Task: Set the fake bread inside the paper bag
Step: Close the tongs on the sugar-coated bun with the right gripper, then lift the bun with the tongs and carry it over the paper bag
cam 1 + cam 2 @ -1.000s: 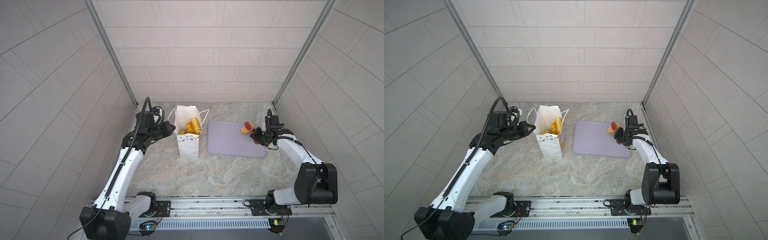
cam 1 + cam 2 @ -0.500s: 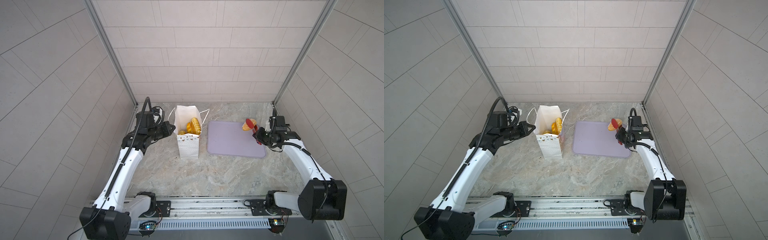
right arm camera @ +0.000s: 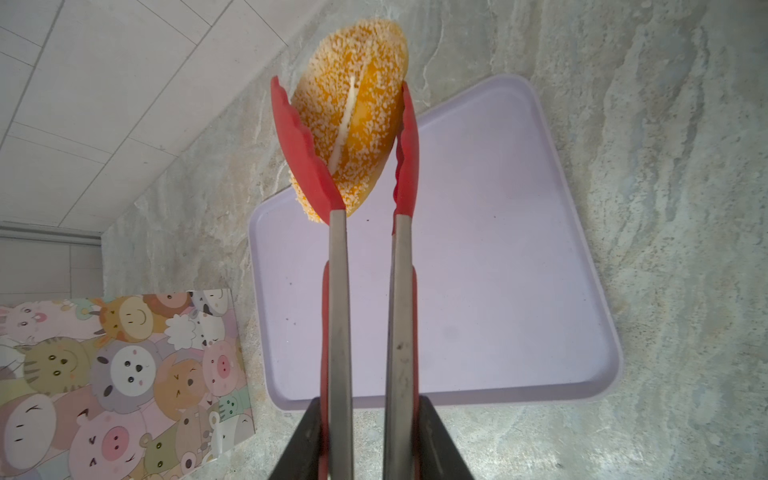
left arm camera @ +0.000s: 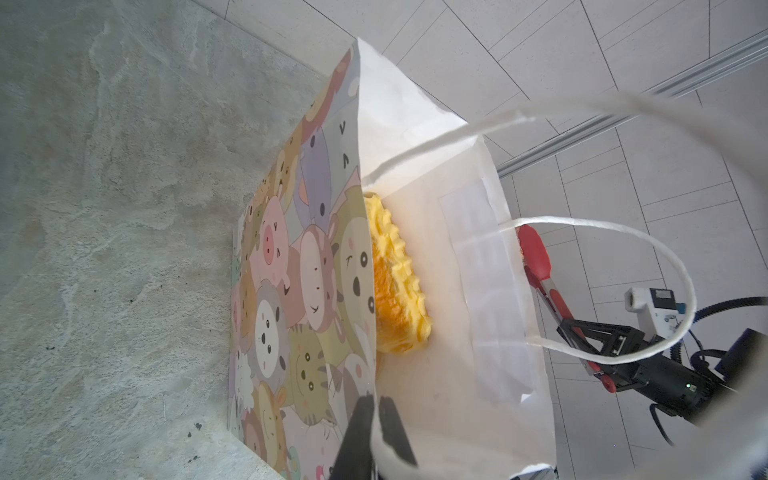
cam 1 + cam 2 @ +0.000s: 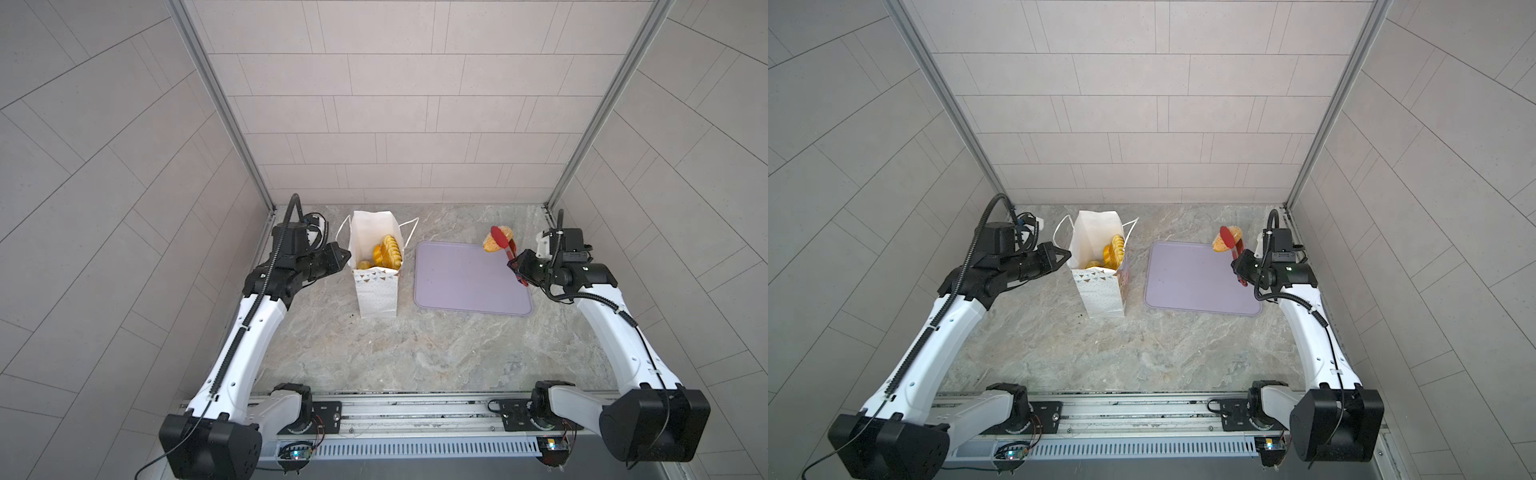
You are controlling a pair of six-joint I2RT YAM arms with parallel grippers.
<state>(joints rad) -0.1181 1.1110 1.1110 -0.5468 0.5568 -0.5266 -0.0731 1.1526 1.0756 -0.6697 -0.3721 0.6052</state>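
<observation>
Left pincer (image 4: pixel 376 405) is closed tight on the rim of the paper bag (image 4: pixel 457 187), one finger against the printed animal side and the other inside the mouth. In both top views the bag (image 5: pixel 376 291) stands upright on the counter (image 5: pixel 415 349) with its mouth open and its cord handles hanging out on either side.

Inside the bag a ridged golden loaf (image 4: pixel 399 282) leans against the printed wall, and a top view shows a small roll (image 5: pixel 365 264) lower down beside it.

The right pincer (image 3: pixel 370 405) is closed partway, squeezing the steel arms of the tongs (image 3: pixel 340 291). Their red tips clamp a seeded bun (image 3: pixel 361 104), orange with a pale slit, one tip on each side. The bun (image 5: pixel 488 246) is held in the air, well apart from the bag, on the right arm's side of it.

A lilac tray (image 5: pixel 469 282) lies flat on the counter just beside the bag, between the bag and the right pincer (image 5: pixel 517 266). The bun hangs above the tray's corner far from the bag.
</observation>
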